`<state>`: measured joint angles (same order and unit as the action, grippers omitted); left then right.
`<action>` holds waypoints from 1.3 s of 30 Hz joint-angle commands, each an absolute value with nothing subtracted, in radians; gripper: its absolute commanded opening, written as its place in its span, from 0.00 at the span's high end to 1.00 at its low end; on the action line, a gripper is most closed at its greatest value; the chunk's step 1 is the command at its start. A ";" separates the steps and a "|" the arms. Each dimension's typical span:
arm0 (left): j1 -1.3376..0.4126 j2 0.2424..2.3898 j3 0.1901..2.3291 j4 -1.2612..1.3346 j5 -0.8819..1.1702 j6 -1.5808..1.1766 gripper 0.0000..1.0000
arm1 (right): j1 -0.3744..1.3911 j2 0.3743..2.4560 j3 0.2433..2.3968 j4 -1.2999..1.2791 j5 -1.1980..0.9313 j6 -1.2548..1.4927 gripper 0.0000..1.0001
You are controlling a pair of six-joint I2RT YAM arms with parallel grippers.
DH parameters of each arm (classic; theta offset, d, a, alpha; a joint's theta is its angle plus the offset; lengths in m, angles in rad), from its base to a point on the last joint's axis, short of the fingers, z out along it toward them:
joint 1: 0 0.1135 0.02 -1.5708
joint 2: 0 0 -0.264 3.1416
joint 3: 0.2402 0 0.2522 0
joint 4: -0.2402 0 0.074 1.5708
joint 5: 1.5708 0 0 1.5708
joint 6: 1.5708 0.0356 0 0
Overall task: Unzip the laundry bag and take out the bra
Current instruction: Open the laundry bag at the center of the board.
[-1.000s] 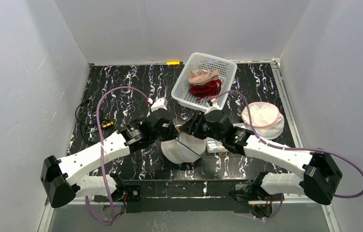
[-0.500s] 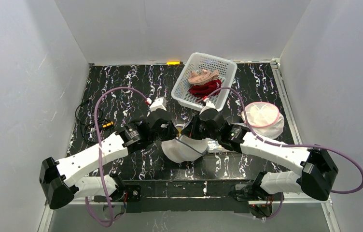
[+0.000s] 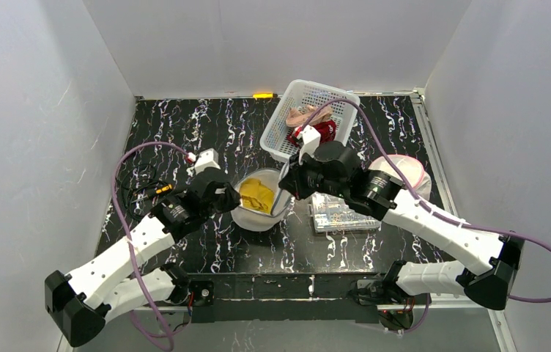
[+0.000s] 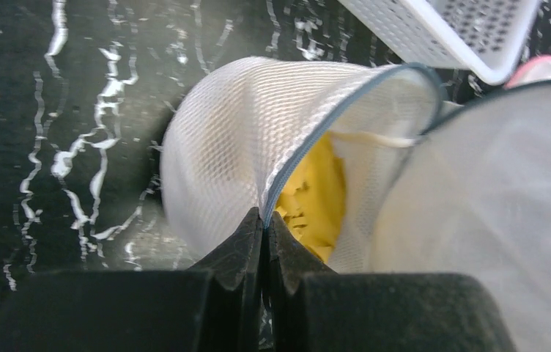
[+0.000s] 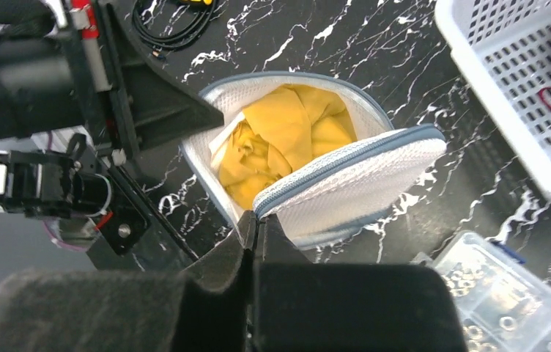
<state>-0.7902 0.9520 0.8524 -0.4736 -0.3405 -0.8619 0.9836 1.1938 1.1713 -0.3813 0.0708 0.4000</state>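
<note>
Laundry bag (image 5: 346,198) lies unzipped on the table (image 3: 185,132), yellow bra (image 5: 287,139) still inside. Left hand (image 4: 263,220) is clamped on its rim, right hand (image 5: 256,220) on the flap edge. Judged next: one hand releases and reaches for the bra.

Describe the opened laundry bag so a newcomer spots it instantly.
On the black marbled table, look on the near side of the white basket. The mesh laundry bag there gapes open with a yellow garment inside; its trim is grey-blue, unlike the pink-rimmed bag farther right.
</note>
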 commanded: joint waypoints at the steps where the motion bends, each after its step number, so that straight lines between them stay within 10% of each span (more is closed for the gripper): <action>1: -0.697 0.900 0.780 -0.436 -0.281 -0.816 1.00 | 0.988 1.171 1.224 -0.444 0.076 0.200 0.99; 21: -0.664 0.863 0.648 -0.430 -0.176 -0.770 1.00 | 0.810 0.942 0.979 -0.532 0.363 0.390 0.99; 28: -0.663 0.876 0.653 -0.432 -0.052 -0.741 1.00 | 0.801 0.894 0.977 -0.576 0.436 0.437 0.39; 39: -0.664 0.888 0.669 -0.492 -0.087 -0.712 1.00 | 0.873 0.990 1.034 -0.362 0.021 0.348 0.36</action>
<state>-0.6693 0.8955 0.6487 -0.4339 -0.0750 -0.7433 0.8169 0.9138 1.0126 -0.5026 0.1524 0.3691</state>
